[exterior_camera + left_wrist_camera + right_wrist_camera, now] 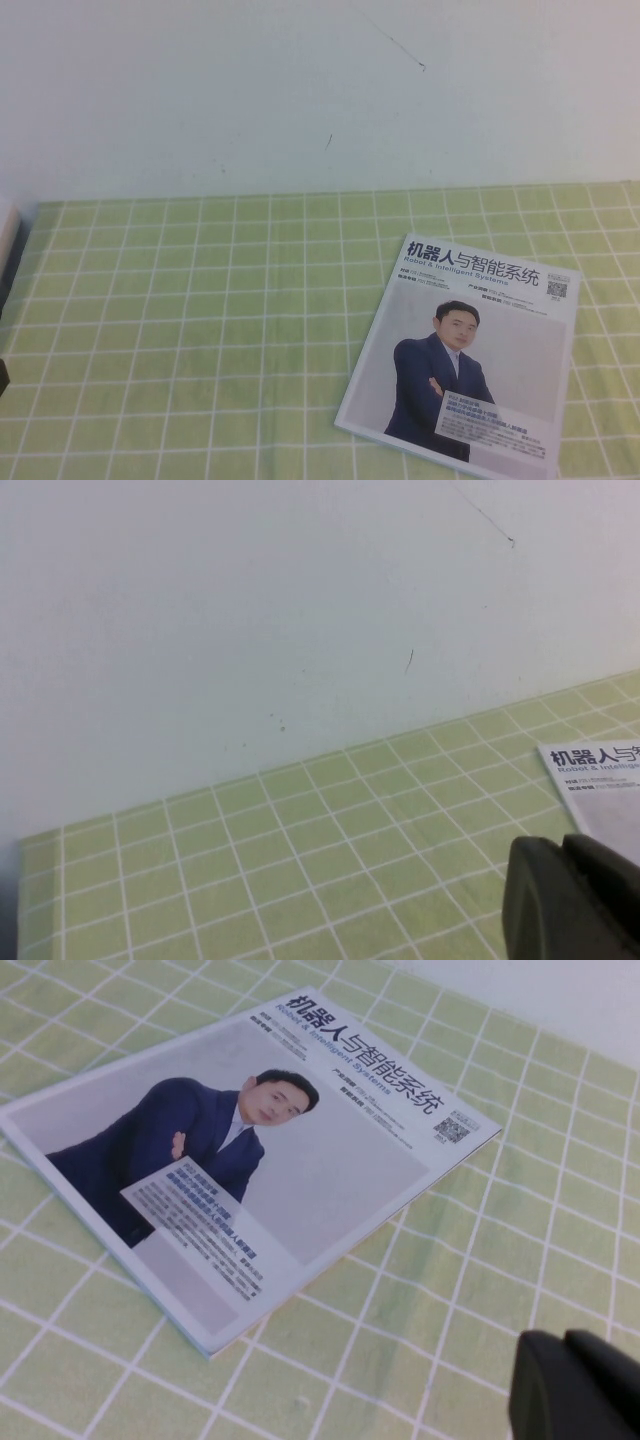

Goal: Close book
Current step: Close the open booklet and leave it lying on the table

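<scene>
A plain white wall [250,90] fills the far half of what I can see. Below it lies the surface [180,320], under a pale green cloth ruled in white squares.

The book is a robotics magazine [470,350]. From the high view it lies flat toward 4 o'clock on the surface, front cover up, showing a man in a dark suit under a Chinese title. Its long axis runs from about 1 o'clock at the title end to 7 o'clock at the near end, and the bound edge seems to face 9 o'clock. No page stands up or lies spread, so to my eye it is closed and little seems left to do.

Only a small dark tip of the left arm shows from above. The right gripper [575,1385] is only a dark lump at the edge of its own camera view, hanging clear of the magazine and touching nothing. Whether it is open or shut I cannot tell. The left gripper [572,900] shows the same way, with just the title corner of the magazine beyond it, and its state is equally unclear. The right arm looks the nearer one
</scene>
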